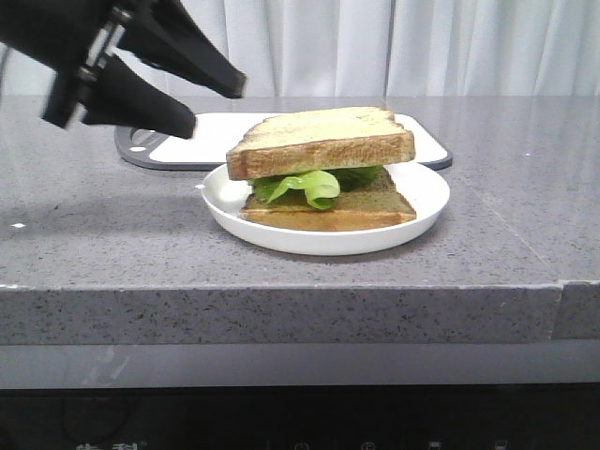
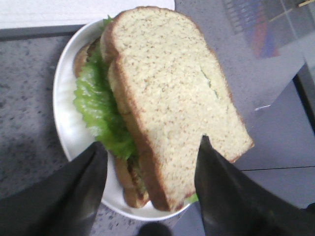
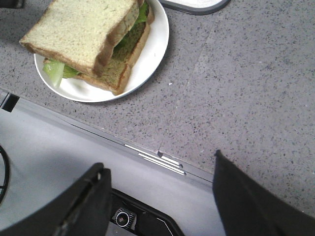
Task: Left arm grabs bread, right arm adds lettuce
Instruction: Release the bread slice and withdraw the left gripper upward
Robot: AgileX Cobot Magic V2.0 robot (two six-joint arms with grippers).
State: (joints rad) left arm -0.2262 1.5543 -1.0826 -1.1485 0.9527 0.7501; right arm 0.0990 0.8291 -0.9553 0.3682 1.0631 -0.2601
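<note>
The bread (image 1: 323, 141), a thick pale slice with brown crust, lies on top of the lettuce (image 1: 309, 186), which rests on a thinner slice (image 1: 328, 211) in a white plate (image 1: 427, 202). My left gripper (image 1: 217, 108) is open and empty, raised above and left of the plate. In the left wrist view its open gripper (image 2: 152, 141) hangs over the near end of the bread (image 2: 172, 98), with lettuce (image 2: 98, 103) showing at the side. My right gripper (image 3: 158, 160) is open and empty over the table's front edge, apart from the plate (image 3: 147, 54) and bread (image 3: 78, 29).
A white cutting board with a dark rim (image 1: 187, 141) lies behind the plate. The grey stone counter ends in a front edge (image 1: 281, 300) close to the plate. A white curtain hangs behind.
</note>
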